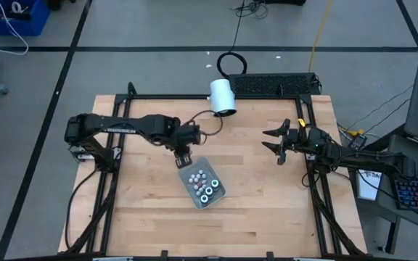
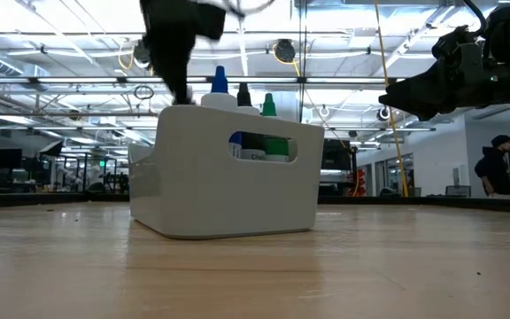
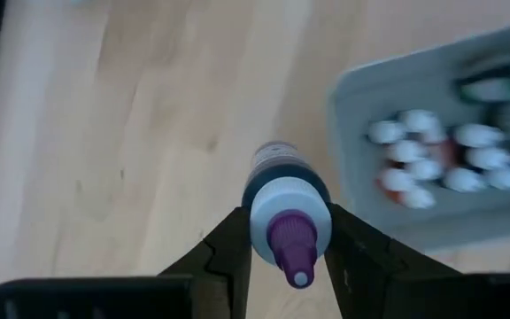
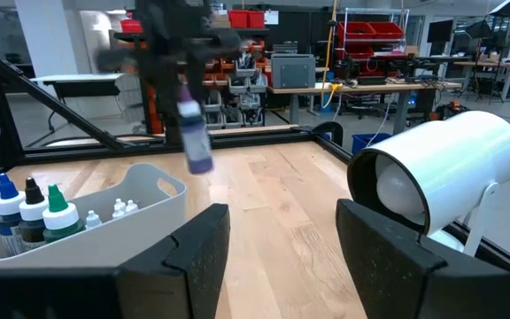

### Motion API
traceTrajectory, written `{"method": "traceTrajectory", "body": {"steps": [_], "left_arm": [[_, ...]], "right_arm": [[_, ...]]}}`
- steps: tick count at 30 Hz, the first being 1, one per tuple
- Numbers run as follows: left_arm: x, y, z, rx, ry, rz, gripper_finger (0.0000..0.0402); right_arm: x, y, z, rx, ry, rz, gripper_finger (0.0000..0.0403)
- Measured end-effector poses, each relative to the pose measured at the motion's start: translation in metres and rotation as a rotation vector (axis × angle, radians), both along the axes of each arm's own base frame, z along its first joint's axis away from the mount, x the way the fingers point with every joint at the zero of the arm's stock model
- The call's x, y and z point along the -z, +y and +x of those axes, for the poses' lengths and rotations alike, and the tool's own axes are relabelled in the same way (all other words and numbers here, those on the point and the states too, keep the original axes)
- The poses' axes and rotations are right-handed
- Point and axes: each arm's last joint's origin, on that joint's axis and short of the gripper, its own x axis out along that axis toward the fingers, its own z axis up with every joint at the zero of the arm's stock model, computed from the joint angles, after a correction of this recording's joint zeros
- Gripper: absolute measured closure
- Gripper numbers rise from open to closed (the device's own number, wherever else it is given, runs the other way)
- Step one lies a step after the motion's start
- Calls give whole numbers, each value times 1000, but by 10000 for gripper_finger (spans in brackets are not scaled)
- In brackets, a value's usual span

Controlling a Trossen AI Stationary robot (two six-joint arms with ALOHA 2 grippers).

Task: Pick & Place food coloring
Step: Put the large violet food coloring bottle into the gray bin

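Note:
My left gripper (image 1: 183, 156) is shut on a small food coloring bottle (image 3: 277, 168) with a purple cap and a dark body. It hovers above the table by the far left corner of a pale bin (image 1: 220, 190). In the right wrist view the bottle (image 4: 195, 133) hangs under that gripper, clear of the wood. Blue (image 4: 5, 190), black (image 4: 30, 195) and green (image 4: 56, 202) capped bottles stand upright at one end of the bin, next to several white caps. My right gripper (image 1: 276, 141) waits open at the table's right side. My left gripper pinches the bottle's white shoulder (image 3: 262, 217), just under the purple cap, between its two fingers (image 3: 228, 248). The fingers come from above, pointing steeply down. The bottle hangs upright below them, cap toward the wrist, lifted clear of the table and outside the bin.
A large white cylinder (image 1: 222, 96) on a stand sits at the far middle edge of the table, close in front of my right gripper (image 4: 282, 230). Bare wood lies to the left of and in front of the bin (image 2: 228, 177). A black frame runs round the table.

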Motion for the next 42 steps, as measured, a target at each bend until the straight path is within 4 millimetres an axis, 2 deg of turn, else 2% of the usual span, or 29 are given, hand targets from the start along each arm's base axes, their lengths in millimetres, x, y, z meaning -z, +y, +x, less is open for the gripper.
{"method": "traceTrajectory", "body": {"steps": [4, 9, 16, 21, 26, 32, 42], "left_arm": [[-19, -33, 3, 155, -56, 42, 282], [-25, -71, 3, 297, -120, 70, 282], [-36, -106, 9, 452, -271, 51, 283], [-45, -108, 6, 399, -286, 44, 283], [-40, -100, -8, 191, -147, 90, 282], [-23, -96, -16, 20, -51, 45, 282], [6, -93, -13, -13, -18, -54, 282]], "right_arm": [[0, 0, 0, 0, 0, 0, 206], [0, 0, 0, 0, 0, 0, 206], [0, 0, 0, 0, 0, 0, 206], [0, 0, 0, 0, 0, 0, 206], [0, 0, 0, 0, 0, 0, 206], [0, 0, 0, 0, 0, 0, 206], [0, 0, 0, 0, 0, 0, 206]]}}
